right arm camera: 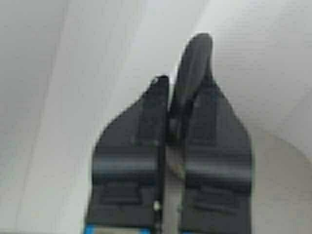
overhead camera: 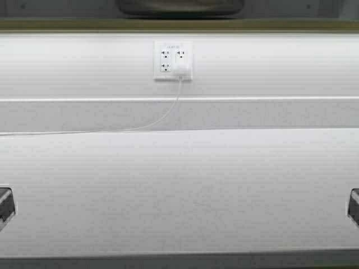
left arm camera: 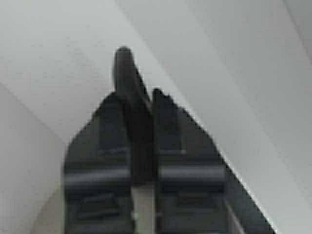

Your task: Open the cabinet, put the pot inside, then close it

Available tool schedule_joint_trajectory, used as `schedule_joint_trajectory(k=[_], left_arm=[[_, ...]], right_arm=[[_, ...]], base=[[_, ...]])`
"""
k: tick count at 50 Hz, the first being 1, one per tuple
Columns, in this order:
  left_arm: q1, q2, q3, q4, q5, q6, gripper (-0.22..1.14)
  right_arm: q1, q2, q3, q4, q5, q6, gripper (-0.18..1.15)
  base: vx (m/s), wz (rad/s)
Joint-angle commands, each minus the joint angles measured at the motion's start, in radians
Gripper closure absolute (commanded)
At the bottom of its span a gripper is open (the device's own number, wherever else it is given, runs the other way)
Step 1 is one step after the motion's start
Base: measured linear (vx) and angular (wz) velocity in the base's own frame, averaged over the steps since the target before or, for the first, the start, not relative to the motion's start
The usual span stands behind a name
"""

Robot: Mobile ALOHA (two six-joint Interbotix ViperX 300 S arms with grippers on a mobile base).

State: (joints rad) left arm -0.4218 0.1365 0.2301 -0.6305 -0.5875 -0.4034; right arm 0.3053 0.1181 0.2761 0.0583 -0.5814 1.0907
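Pot sits at top edge above the olive cabinet rim, each black loop handle pinched by clenched left gripper and right gripper; white counter wide open below, 1 wall outlet centred.

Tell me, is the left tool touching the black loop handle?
Touching. The left wrist view shows the left tool clamped around the black loop handle.

text: none legible | wall socket plate: faint top marking, perhaps a brand

pot cut off at top edge, both arms barely in frame
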Motion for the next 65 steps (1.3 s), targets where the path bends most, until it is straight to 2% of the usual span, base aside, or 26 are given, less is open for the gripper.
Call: schedule_joint_trajectory(k=[1,6,10,12,18,21,23,29,48,58,62,65], left_arm=[[-0.04,-0.002,-0.018,0.046,0.009,-0.032,0.89],[-0.029,0.005,-0.009,0.046,-0.017,-0.075,0.86],[-0.025,0.003,0.006,0.046,-0.058,-0.11,0.73],[-0.025,0.0,0.021,0.051,-0.087,-0.129,0.62],[-0.023,-0.02,0.075,0.052,-0.215,-0.193,0.12],[-0.015,-0.029,0.1,0.054,-0.255,-0.222,-0.09],[-0.014,-0.035,0.115,0.052,-0.27,-0.239,-0.16],[-0.011,-0.048,0.156,0.054,-0.316,-0.267,-0.09],[-0.002,-0.123,0.249,0.054,-0.382,-0.267,-0.1],[-0.002,-0.178,0.337,0.054,-0.399,-0.265,-0.1],[-0.002,-0.212,0.393,0.092,-0.391,-0.258,-0.08],[-0.005,-0.236,0.437,0.143,-0.391,-0.244,0.01]], right_arm=[[0.069,-0.005,-0.037,-0.038,0.0,0.028,0.89],[0.061,0.005,-0.026,-0.026,-0.002,0.077,0.81],[0.054,0.009,-0.025,-0.028,-0.006,0.1,0.59],[0.054,0.008,-0.015,-0.028,-0.014,0.104,0.45],[0.044,-0.008,0.012,-0.026,-0.098,0.11,0.01],[0.037,-0.02,0.034,-0.02,-0.13,0.109,-0.09],[0.034,-0.026,0.044,-0.012,-0.14,0.106,-0.08],[0.026,-0.046,0.075,-0.005,-0.141,0.097,-0.07],[0.006,-0.12,0.176,-0.006,-0.147,0.055,-0.07],[0.006,-0.181,0.264,-0.012,-0.176,0.054,-0.07],[0.006,-0.21,0.313,-0.032,-0.184,0.054,-0.05],[0.006,-0.233,0.35,-0.06,-0.184,0.049,-0.01]], base=[[0.03,0.01],[0.03,0.01],[0.03,0.0],[0.01,-0.01],[0.0,0.0],[0.0,0.0],[0.0,0.0],[0.0,0.0],[0.0,0.0],[0.0,0.0],[0.0,0.0],[-0.01,0.0]])
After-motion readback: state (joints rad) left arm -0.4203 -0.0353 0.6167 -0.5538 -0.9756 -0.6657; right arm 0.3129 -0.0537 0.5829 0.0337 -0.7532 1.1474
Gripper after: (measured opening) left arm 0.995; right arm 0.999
